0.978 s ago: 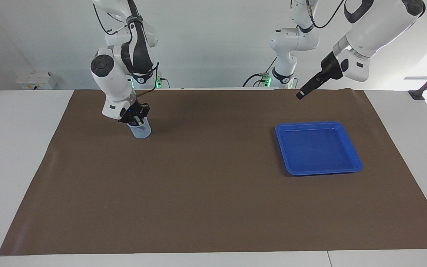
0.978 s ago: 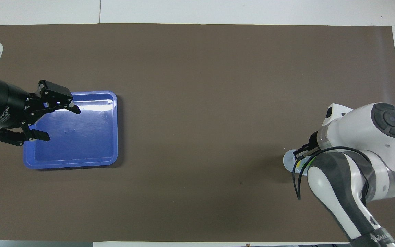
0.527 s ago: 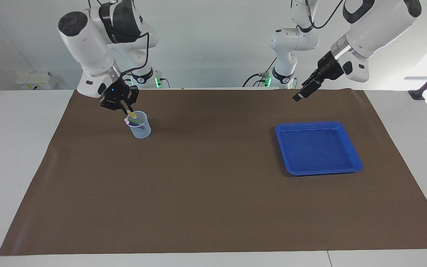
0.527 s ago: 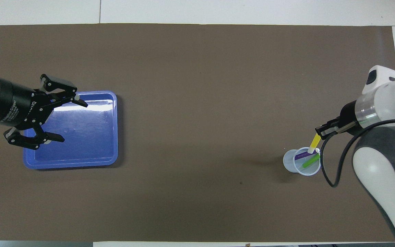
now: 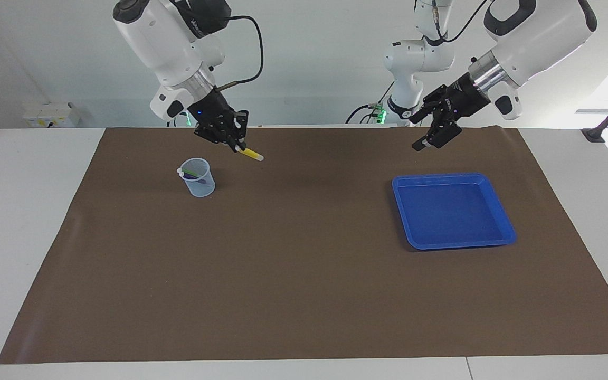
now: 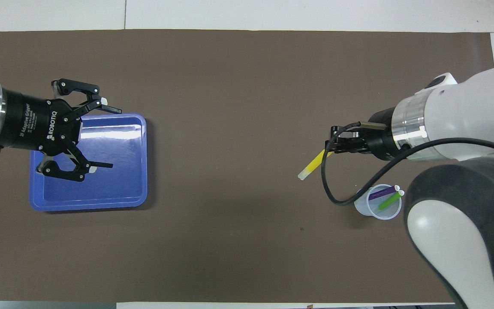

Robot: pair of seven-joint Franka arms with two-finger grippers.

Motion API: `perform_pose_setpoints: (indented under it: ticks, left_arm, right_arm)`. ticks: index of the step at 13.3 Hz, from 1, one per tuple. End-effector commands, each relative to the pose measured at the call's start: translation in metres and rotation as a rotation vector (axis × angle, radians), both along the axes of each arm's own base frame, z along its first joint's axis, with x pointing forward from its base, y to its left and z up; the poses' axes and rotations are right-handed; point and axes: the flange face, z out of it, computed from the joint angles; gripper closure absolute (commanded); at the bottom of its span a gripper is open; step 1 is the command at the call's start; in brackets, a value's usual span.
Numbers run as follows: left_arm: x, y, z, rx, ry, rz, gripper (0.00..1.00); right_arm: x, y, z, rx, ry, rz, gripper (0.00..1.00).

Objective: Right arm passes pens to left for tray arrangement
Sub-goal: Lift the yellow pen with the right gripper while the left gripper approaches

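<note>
Item 1: small clear plastic cup (image 5: 197,178) (image 6: 378,208), which I see standing on the brown table mat (image 5: 304,274) toward the right arm's end and nearer the robots' edge. Contents: purple marker pen (image 6: 381,192) and green marker pen (image 6: 390,200), pale tips above the rim.

Item 2: slim yellow marker pen (image 5: 251,153) (image 6: 313,163), clamped at one end in my right gripper (image 5: 234,145) (image 6: 332,146), lifted over the mat beside the cup, pale tip slanting down.

Item 3: shallow bright blue plastic tray (image 5: 501,230) (image 6: 142,171), toward the left arm's end; nothing in it.

Item 4: left gripper (image 5: 435,138) (image 6: 101,134), fingers spread wide, holding nothing, over the tray's edge.
</note>
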Motion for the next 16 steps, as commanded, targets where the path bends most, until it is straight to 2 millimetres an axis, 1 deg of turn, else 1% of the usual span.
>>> perform_pose_setpoints:
  ticks: [1,2,3,4,5,6,7,8,10,11,13,14,16]
  left_arm:
    - [-0.006,-0.004,-0.017,-0.087,0.114,0.123,0.0]
    - [-0.006,-0.008,-0.03,-0.113,0.134,0.141,0.0]
    - [-0.004,-0.009,-0.039,-0.153,0.146,0.173,0.0]
    - [-0.001,-0.014,-0.045,-0.173,0.156,0.181,0.0]
    - [0.0,-0.033,-0.058,-0.166,0.172,0.153,0.0]
    - [-0.003,-0.059,-0.059,-0.165,0.145,0.136,0.0]
    - [-0.004,-0.072,-0.057,-0.165,0.112,0.142,0.0]
    - [-0.004,-0.079,-0.059,-0.165,0.09,0.153,0.0]
    - [-0.006,-0.084,-0.06,-0.152,0.087,0.138,0.0]
    - [-0.01,-0.093,-0.059,-0.135,0.074,0.119,0.0]
    - [-0.018,-0.109,-0.061,-0.05,0.057,0.085,0.0]
    - [-0.023,-0.118,-0.064,-0.004,0.078,0.101,0.0]
    - [-0.027,-0.125,-0.065,0.06,0.13,0.192,0.0]
  right_arm:
    - [-0.004,0.034,0.007,0.096,0.028,-0.199,1.0]
    - [-0.006,0.048,0.006,0.12,0.025,-0.274,1.0]
    - [-0.011,0.065,0.004,0.148,0.016,-0.34,1.0]
    - [-0.016,0.082,0.004,0.177,0.021,-0.407,1.0]
    - [-0.024,0.101,0.004,0.213,0.031,-0.48,1.0]
    - [-0.03,0.117,0.005,0.256,0.034,-0.543,1.0]
    - [-0.034,0.127,0.008,0.29,0.037,-0.596,1.0]
    - [-0.04,0.135,0.005,0.296,0.043,-0.602,1.0]
    - [-0.052,0.142,-0.002,0.282,0.045,-0.57,1.0]
    - [-0.057,0.147,-0.003,0.282,0.047,-0.559,1.0]
    - [-0.059,0.149,-0.002,0.281,0.043,-0.548,1.0]
    - [-0.059,0.149,-0.003,0.28,0.044,-0.548,1.0]
    - [-0.059,0.151,0.0,0.288,0.04,-0.548,1.0]
